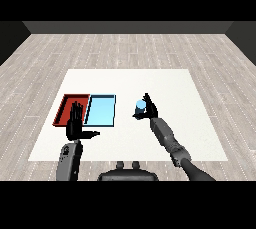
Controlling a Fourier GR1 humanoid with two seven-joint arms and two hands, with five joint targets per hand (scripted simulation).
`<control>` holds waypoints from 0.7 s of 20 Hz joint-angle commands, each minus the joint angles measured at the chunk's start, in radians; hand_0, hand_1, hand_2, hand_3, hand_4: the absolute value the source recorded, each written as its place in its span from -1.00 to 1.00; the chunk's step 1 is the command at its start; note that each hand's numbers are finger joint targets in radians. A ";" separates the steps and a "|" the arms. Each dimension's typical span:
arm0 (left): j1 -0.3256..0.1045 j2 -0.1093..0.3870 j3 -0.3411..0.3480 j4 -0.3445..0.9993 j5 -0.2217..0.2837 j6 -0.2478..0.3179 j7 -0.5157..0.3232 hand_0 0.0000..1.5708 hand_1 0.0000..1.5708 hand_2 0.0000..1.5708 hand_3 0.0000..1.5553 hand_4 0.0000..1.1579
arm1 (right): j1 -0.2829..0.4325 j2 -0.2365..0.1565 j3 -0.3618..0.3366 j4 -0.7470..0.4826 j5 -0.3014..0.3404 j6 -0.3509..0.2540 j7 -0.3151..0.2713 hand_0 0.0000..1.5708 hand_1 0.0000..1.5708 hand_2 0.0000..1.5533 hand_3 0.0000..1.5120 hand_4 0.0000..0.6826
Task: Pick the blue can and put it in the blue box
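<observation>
So the blue can (140,105) isn't in the light blue tray (101,110) yet. It sits right of centre in the frame, with a strip of white table (165,83) between it and the tray's right edge. The tray looks to have nothing in it so far. I'd call this roughly the halfway mark at best: the pick seems to be still in progress, and the whole carry-over-and-release part is still to come.

The right hand (148,110) comes up from the lower right corner and is right at the can. Its fingers stand up just behind and to the right of the can, and the thumb pokes out to the left under it, so it reads as parked open beside the can rather than wrapped round it. Whether the can is lifted off the table or still standing on it, honestly can't tell from this angle.

The left hand (76,123) is over at the lower left, partly covering the near edge of the red tray (65,104). Fingers straight up, thumb stuck out to the right, nothing in it. It doesn't look involved.

What's left, as far as I can judge: grip the can, move it to the left over the blue tray, set it down, let go.
</observation>
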 commanded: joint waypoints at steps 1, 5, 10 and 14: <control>0.000 -0.021 -0.031 -0.050 -0.023 0.036 0.040 -1.00 -1.00 -1.00 -1.00 -1.00 | -0.025 0.001 -0.009 -0.007 -0.016 0.002 0.033 -1.00 -1.00 -1.00 -1.00 -1.00; 0.003 0.005 0.004 -0.040 0.004 0.011 0.025 -1.00 -1.00 -1.00 -1.00 -1.00 | -0.112 0.001 0.107 0.123 -0.147 -0.013 -0.016 -1.00 -1.00 -1.00 -1.00 -1.00; 0.030 0.002 -0.001 -0.034 0.000 0.006 0.010 -1.00 -1.00 -1.00 -1.00 -1.00 | -0.077 0.001 0.076 0.087 -0.122 -0.056 -0.008 -1.00 -1.00 -1.00 -1.00 -1.00; 0.033 -0.005 -0.011 -0.103 0.011 0.024 0.070 -1.00 -1.00 -1.00 -1.00 -1.00 | -0.091 0.001 0.163 0.090 -0.142 -0.157 0.032 0.95 0.95 0.91 0.92 0.71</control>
